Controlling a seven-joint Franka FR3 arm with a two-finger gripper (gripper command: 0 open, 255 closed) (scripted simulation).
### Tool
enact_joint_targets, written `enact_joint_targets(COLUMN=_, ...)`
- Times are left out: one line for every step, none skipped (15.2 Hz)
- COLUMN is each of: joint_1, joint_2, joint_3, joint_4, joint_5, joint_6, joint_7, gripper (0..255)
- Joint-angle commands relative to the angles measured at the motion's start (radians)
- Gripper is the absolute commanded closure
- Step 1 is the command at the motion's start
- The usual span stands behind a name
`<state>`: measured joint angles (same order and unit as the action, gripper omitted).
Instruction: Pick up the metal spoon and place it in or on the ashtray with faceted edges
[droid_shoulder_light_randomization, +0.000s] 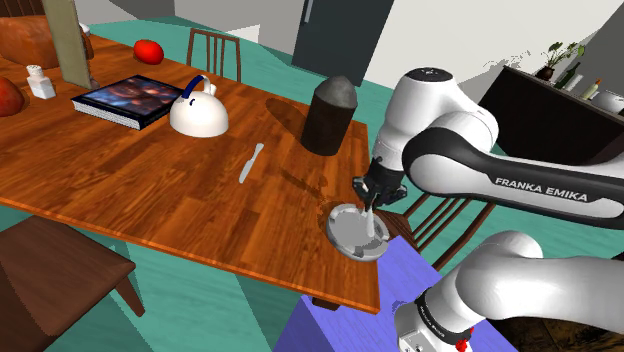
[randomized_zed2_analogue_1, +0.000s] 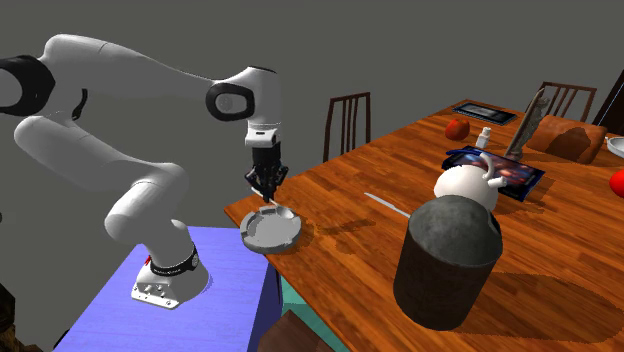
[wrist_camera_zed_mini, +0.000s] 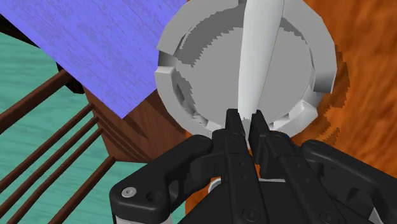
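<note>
The claw (wrist_camera_zed_mini: 247, 118) is narrow, its two fingers pinched on one end of the pale spoon (wrist_camera_zed_mini: 257, 57). The spoon runs from the fingers straight out over the grey ashtray (wrist_camera_zed_mini: 172, 60), its broader end above the bowl. Whether that end touches the bowl cannot be told. In the shoulder view the claw (droid_shoulder_light_randomization: 371, 206) hangs just above the ashtray (droid_shoulder_light_randomization: 338, 224), with the spoon (droid_shoulder_light_randomization: 371, 222) pointing down into it.

The ashtray (randomized_zed2_analogue_1: 252, 236) sits at the very edge of the wooden counter (droid_shoulder_light_randomization: 150, 190), at the corner next to the purple stand (droid_shoulder_light_randomization: 330, 320). A chair (droid_shoulder_light_randomization: 440, 215) with brown rungs stands just beside that corner.

Farther along the counter lies a small pale knife (droid_shoulder_light_randomization: 250, 160), well apart from the ashtray. Beyond it stand a dark jar (droid_shoulder_light_randomization: 328, 115), a white kettle (droid_shoulder_light_randomization: 198, 112) and a book (droid_shoulder_light_randomization: 125, 100), and at the far end a red fruit (droid_shoulder_light_randomization: 149, 50). Another chair (droid_shoulder_light_randomization: 212, 50) is pushed up on the far side. The floor (droid_shoulder_light_randomization: 200, 310) is teal.
</note>
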<state>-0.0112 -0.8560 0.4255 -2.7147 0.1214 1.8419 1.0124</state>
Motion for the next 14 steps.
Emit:
enact_joint_targets(joint_1=0.013, joint_2=-0.024, joint_3=0.001, joint_4=-0.029, joint_5=0.009, joint_6=0.003, joint_7=0.002, gripper=255)
enact_joint_targets(joint_1=0.014, joint_2=-0.02, joint_3=0.005, joint_4=-0.041, joint_5=0.012, joint_6=0.018, joint_7=0.005, gripper=255)
enact_joint_targets(joint_1=0.015, joint_2=-0.017, joint_3=0.009, joint_4=-0.052, joint_5=0.015, joint_6=0.033, joint_7=0.007, gripper=255)
enact_joint_targets(joint_1=0.016, joint_2=-0.012, joint_3=0.014, joint_4=-0.063, joint_5=0.018, joint_6=0.048, joint_7=0.009, gripper=255)
enact_joint_targets(joint_1=0.017, joint_2=-0.008, joint_3=0.018, joint_4=-0.074, joint_5=0.021, joint_6=0.063, joint_7=0.011, gripper=255)
enact_joint_targets(joint_1=0.018, joint_2=-0.003, joint_3=0.022, joint_4=-0.085, joint_5=0.025, joint_6=0.078, joint_7=0.014, gripper=255)
enact_joint_targets(joint_1=0.019, joint_2=0.003, joint_3=0.027, joint_4=-0.095, joint_5=0.028, joint_6=0.094, joint_7=0.016, gripper=255)
enact_joint_targets(joint_1=0.02, joint_2=0.008, joint_3=0.032, joint_4=-0.106, joint_5=0.031, joint_6=0.11, joint_7=0.018, gripper=255)
enact_joint_targets(joint_1=0.021, joint_2=0.015, joint_3=0.036, joint_4=-0.116, joint_5=0.034, joint_6=0.126, joint_7=0.021, gripper=255)
enact_joint_targets(joint_1=0.021, joint_2=0.021, joint_3=0.041, joint_4=-0.126, joint_5=0.037, joint_6=0.142, joint_7=0.023, gripper=255)
enact_joint_targets(joint_1=0.022, joint_2=0.028, joint_3=0.046, joint_4=-0.136, joint_5=0.04, joint_6=0.159, joint_7=0.026, gripper=255)
enact_joint_targets(joint_1=0.022, joint_2=0.036, joint_3=0.051, joint_4=-0.145, joint_5=0.043, joint_6=0.176, joint_7=0.028, gripper=255)
enact_joint_targets(joint_1=0.022, joint_2=0.044, joint_3=0.057, joint_4=-0.154, joint_5=0.046, joint_6=0.193, joint_7=0.031, gripper=255)
enact_joint_targets(joint_1=0.022, joint_2=0.053, joint_3=0.062, joint_4=-0.164, joint_5=0.048, joint_6=0.21, joint_7=0.034, gripper=255)
